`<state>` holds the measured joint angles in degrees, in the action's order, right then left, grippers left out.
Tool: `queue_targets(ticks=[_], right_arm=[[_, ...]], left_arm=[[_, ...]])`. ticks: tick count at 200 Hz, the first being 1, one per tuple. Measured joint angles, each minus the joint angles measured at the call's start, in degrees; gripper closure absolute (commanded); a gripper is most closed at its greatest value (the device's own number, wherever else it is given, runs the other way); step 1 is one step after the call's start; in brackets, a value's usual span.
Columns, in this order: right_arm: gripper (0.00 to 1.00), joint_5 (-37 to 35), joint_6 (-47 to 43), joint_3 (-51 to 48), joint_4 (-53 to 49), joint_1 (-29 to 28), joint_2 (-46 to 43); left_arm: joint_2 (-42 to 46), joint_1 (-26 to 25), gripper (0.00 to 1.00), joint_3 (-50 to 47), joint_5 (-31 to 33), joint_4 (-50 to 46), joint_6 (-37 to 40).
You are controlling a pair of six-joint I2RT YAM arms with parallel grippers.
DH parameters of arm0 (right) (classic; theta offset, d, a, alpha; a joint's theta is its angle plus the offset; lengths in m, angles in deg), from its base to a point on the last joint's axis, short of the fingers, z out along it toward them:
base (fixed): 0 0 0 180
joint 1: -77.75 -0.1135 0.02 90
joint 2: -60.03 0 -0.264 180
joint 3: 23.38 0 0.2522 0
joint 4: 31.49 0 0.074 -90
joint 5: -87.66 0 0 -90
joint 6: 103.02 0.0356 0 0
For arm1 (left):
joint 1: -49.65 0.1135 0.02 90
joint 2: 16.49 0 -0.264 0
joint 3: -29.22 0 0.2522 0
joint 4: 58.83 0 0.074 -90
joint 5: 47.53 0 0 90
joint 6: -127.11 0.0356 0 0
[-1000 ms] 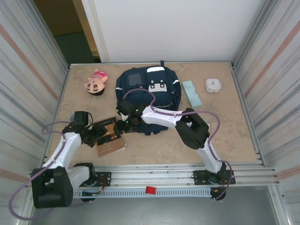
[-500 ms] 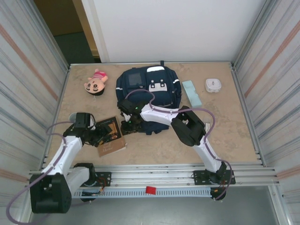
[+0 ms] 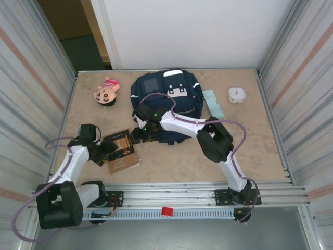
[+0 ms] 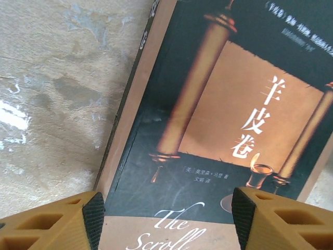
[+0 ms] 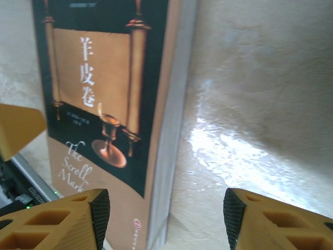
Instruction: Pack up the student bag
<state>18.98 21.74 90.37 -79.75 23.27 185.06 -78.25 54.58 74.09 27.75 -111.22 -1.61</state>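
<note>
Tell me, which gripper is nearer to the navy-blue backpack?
Right. The right gripper is at the near left edge of the backpack. The left gripper is further to the left and closer to the arm bases, over the book.

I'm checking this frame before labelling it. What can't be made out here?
Top view: near edge of the student bag, covered by the right arm.
Left wrist view: English title on the book, cut off by the bottom edge.
Top view: the white box far right, too small to identify.
</note>
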Motion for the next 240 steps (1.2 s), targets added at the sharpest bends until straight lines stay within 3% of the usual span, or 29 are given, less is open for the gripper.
queue_targets(ticks=[81, 104, 127, 162, 240], right_arm=[[0.36, 0.72, -0.83, 2.56, -2.62, -0.74, 2.47], [0.37, 2.45, -0.79, 2.75, -2.38, -0.79, 2.69], [0.45, 2.62, -0.72, 4.11, -2.25, -0.81, 4.13], [0.69, -0.11, -0.94, 5.05, -3.69, -0.72, 6.14], [0.74, -1.25, -0.94, 3.8, -3.23, -0.13, 5.97]], left_arm=[[-1.36, -0.17, 0.34, -1.09, -1.33, 2.73, -0.26], [-1.27, -3.04, 0.34, -2.23, -2.4, 6.91, -2.38], [-0.9, -5.68, 0.35, -3.23, -3.3, 10.73, -5.11], [0.11, -6.56, 0.33, -3.39, -2.8, 11.32, -6.95], [0.02, -4.13, 0.38, -3.43, -0.98, 6.25, -5.64]])
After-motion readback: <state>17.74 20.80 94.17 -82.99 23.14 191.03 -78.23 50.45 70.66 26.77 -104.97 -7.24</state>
